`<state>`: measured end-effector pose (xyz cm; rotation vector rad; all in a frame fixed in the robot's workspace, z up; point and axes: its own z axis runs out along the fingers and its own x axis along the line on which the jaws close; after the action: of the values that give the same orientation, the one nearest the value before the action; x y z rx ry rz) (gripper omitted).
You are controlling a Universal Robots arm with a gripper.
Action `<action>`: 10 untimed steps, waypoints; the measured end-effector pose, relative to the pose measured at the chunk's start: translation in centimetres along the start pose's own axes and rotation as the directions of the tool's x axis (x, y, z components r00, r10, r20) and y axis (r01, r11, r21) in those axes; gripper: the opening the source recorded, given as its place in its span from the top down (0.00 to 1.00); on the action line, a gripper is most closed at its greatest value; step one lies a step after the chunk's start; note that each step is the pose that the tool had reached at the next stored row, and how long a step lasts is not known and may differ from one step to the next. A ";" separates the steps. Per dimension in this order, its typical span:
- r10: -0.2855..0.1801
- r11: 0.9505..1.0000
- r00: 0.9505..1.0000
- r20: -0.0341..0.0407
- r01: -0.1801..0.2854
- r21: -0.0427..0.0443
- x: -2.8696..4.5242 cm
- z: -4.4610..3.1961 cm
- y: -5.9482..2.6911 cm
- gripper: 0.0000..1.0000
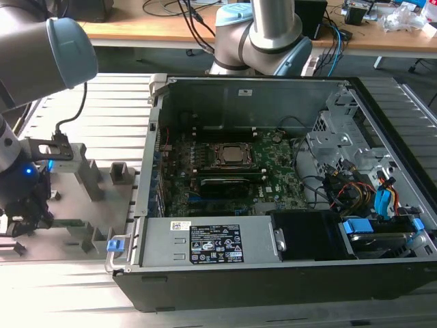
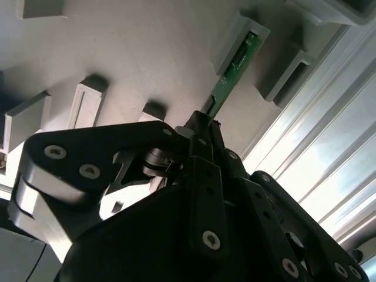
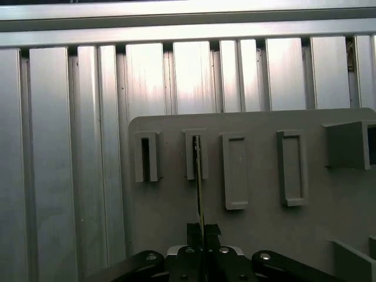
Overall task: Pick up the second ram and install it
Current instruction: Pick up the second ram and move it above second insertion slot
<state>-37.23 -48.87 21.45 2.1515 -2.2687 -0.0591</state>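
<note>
Green ram stick, near end hidden within claw, in grey slot

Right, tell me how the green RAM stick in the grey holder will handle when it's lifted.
The second ram looks like a thin flat board, so probably stiff and light for its length. It stands on edge in a slot block, so freed it would likely tip over. The fingers hold just one end, so a bump might pivot it.
</note>
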 end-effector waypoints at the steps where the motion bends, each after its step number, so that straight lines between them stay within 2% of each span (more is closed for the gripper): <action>1: 0.000 1.000 1.000 0.000 0.000 0.000 0.00 -0.21 0.01 0.86; 3: 0.000 1.000 1.000 0.000 0.000 0.000 -0.01 -0.46 0.02 0.86; 10: 0.000 1.000 1.000 0.000 0.000 0.000 -0.03 -2.17 0.08 0.86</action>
<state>-37.24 -48.87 23.62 2.1516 -2.2687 -0.0593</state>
